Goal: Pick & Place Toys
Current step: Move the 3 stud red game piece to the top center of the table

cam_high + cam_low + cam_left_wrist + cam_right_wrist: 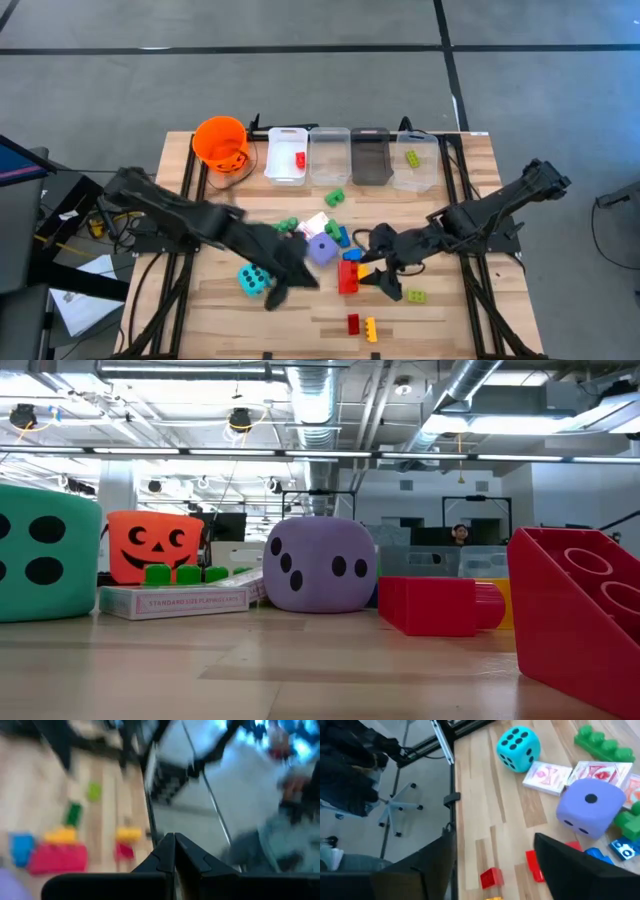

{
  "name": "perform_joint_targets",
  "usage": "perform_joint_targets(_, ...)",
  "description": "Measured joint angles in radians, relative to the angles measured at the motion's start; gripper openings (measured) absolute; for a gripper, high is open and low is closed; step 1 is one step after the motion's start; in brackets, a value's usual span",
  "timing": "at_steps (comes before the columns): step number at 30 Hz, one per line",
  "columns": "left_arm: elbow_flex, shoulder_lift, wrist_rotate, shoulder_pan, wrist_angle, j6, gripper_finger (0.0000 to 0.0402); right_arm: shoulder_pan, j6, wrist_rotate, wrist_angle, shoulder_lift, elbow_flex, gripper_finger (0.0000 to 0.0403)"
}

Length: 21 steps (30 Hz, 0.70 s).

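From above I see my left pincer (278, 292) high over the front-middle part of the bench (480, 200), its fingers pressed together on nothing; the teal die (253, 280) sits below it, toward the left, not touching as far as I can tell. My right pincer (385, 280) reaches in from the right side toward the middle cluster, and its two dark fingers stand spread with a small red brick on the wood between them in the right wrist view, pinching nothing. Just beside that pincer, on its inner side, lies the big red brick (348, 277) with a small yellow brick (363, 271) against it and a blue brick (352, 256) just behind. The purple die (322, 250) rests a little further in, between the two pincers, next to the red-and-white cards (316, 224) and a dark green brick (288, 226). A lime brick (414, 296) lies on the bench near the right pincer's outer side, and a small red brick (353, 323) and another yellow one (372, 329) sit side by side nearer the front edge. Along the back of the bench stand the orange bucket (221, 143) and a row of clear bins (350, 155); one bin holds a red piece (299, 159), another a lime piece (411, 158), and a green brick (334, 198) lies just in front of the bins.
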Motion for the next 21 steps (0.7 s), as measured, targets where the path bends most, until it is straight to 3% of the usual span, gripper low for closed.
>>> perform_joint_targets(3, 0.0, -0.09, -0.163, -0.004, -0.006, -0.002, 0.0, 0.01, -0.021, 0.013, 0.068, 0.036, -0.002, 0.0195)
perform_joint_targets(6, 0.0, -0.157, -0.33, -0.015, -0.006, -0.001, 0.0, 0.009, -0.027, 0.008, 0.151, 0.08, 0.0, 0.0107)
perform_joint_targets(9, 0.0, -0.204, -0.418, -0.022, -0.005, -0.001, 0.0, 0.005, -0.049, -0.029, 0.207, 0.129, -0.002, 0.0023)
perform_joint_targets(16, 0.0, -0.22, -0.58, -0.022, -0.008, -0.001, 0.0, -0.012, -0.051, -0.062, 0.269, 0.264, 0.0, 0.0007)
perform_joint_targets(21, 0.0, -0.179, -0.594, -0.022, -0.014, -0.001, 0.0, -0.022, 0.01, -0.14, 0.268, 0.376, -0.001, 0.0004)
